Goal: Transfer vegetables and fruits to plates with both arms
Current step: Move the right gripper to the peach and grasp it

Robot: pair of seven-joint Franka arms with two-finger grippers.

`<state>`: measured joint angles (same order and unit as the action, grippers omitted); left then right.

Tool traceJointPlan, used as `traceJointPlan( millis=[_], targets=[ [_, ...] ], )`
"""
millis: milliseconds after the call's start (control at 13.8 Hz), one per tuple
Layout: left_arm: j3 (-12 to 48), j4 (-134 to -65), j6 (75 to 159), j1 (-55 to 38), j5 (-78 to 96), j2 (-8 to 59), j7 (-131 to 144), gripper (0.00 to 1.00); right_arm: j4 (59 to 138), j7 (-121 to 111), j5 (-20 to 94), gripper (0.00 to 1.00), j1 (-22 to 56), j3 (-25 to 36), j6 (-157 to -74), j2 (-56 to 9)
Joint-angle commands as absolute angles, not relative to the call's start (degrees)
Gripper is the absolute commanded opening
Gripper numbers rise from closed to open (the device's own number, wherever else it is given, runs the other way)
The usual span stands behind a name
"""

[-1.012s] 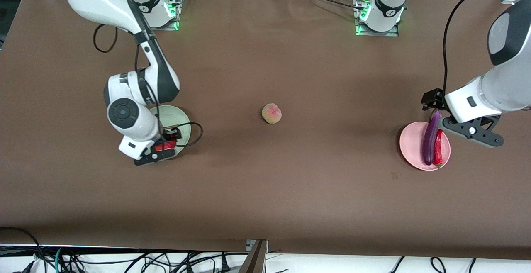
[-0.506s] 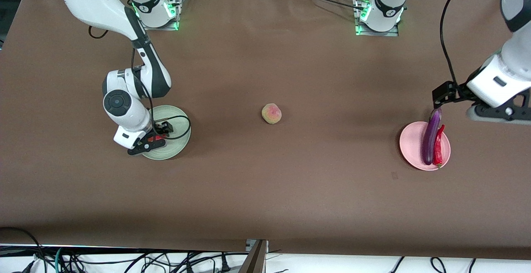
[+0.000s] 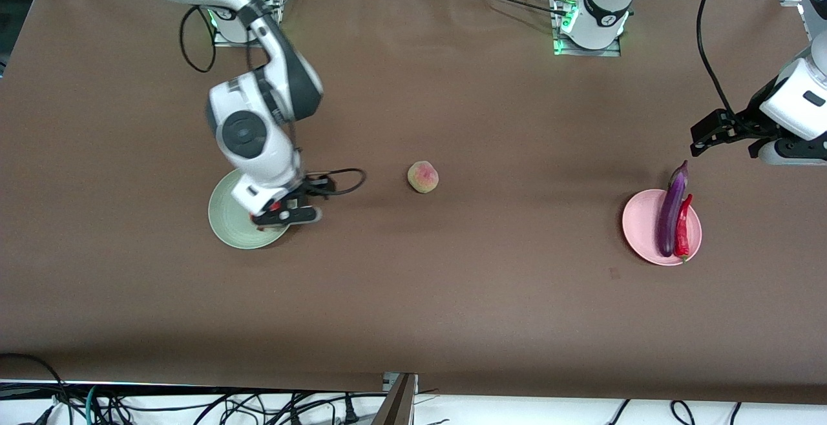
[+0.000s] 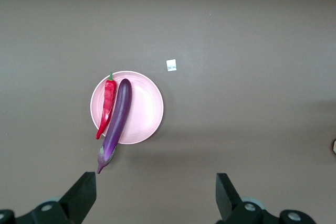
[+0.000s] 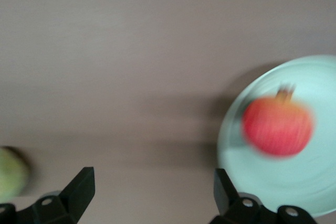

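The round red fruit [image 5: 277,126] lies on the mint green plate [image 5: 315,182], apart from my right gripper [image 5: 152,192]. That gripper is open and empty, over the table at the plate's edge [image 3: 226,221] on the peach's side. In the front view the right gripper [image 3: 287,215] hides the red fruit. The peach [image 3: 423,176] sits alone mid-table. The purple eggplant [image 4: 118,119] and the red chili [image 4: 107,106] lie side by side on the pink plate [image 4: 144,114]. My left gripper [image 4: 156,198] hangs open and empty, high above the table beside that plate.
A small white tag [image 4: 171,65] lies on the brown table near the pink plate [image 3: 639,225]. Both arm bases [image 3: 591,21] stand along the edge farthest from the front camera. Cables [image 3: 194,405] hang below the nearest edge.
My right gripper opened, left the red fruit on the green plate, rose and swung toward the peach. My left gripper kept lifting away from the pink plate.
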<state>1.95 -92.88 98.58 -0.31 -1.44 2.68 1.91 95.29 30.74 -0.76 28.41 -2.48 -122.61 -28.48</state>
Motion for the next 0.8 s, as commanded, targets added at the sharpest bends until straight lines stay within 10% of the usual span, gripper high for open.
traceJointPlan(
  millis=[0,723],
  targets=[
    [1.49,-93.16,99.05,-1.14,-0.44,2.29,2.72,1.0,87.31,47.93,-0.35,1.0,36.97,-2.37,-123.13,-35.83],
    [1.14,-93.16,96.34,-0.53,-0.35,2.29,2.02,1.0,79.1,63.46,-1.05,1.0,45.52,-1.94,-134.91,-47.37]
  ],
)
